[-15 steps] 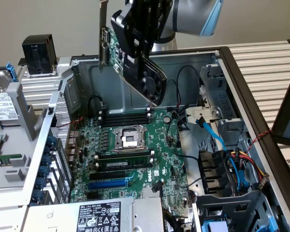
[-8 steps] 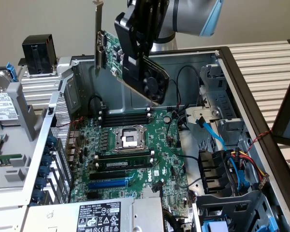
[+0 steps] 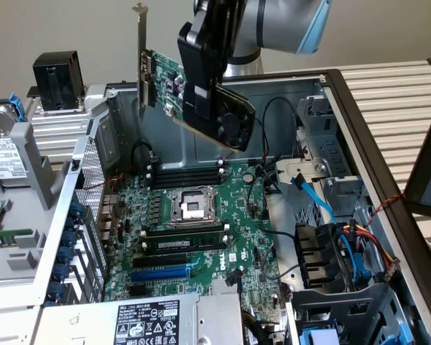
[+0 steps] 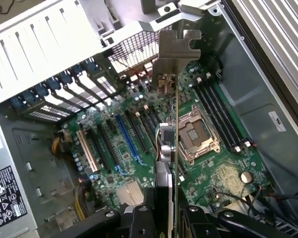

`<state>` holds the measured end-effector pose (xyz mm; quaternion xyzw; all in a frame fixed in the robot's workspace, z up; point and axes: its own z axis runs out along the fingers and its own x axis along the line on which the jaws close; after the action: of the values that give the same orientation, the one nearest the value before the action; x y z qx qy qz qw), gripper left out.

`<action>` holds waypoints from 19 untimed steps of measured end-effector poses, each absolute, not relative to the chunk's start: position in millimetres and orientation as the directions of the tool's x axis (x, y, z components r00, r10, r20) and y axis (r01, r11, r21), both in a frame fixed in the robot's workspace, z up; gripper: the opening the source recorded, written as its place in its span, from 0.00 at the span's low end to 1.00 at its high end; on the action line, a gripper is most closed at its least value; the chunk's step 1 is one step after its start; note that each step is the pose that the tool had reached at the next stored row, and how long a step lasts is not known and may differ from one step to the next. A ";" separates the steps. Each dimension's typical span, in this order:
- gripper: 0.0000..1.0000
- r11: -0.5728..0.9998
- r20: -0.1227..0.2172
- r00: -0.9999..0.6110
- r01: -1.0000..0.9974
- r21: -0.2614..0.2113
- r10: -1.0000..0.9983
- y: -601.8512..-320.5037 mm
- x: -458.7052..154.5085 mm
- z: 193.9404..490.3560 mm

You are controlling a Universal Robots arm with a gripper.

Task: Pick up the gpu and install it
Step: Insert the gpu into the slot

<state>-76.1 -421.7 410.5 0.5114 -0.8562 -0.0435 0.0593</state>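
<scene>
Your end effector (image 3: pixel 200 100) is clamped on the gpu (image 3: pixel 161 77), so the card's up in the air, tilted, hanging above the mobo (image 3: pixel 201 237) inside the open case (image 3: pixel 353 122) and clear of the board, w/ its silver bracket (image 3: pixel 140 57) on the exterior view's left end. Count-wise you've got 1 gpu, 1 mobo, 1 cpu socket (image 3: pixel 190 207) and 1 blue slot (image 3: pixel 161 273).
</scene>
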 end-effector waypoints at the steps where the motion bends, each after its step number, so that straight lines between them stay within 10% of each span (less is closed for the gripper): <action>1: 0.27 0.465 0.049 -0.462 -0.876 0.131 -0.885 -421.7 -76.1 410.5; 19: 0.27 0.218 -0.011 -0.219 -0.974 0.061 -0.976 -421.8 -76.1 410.5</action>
<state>-76.1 -421.8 410.5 0.6246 -0.7804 -0.0271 0.0150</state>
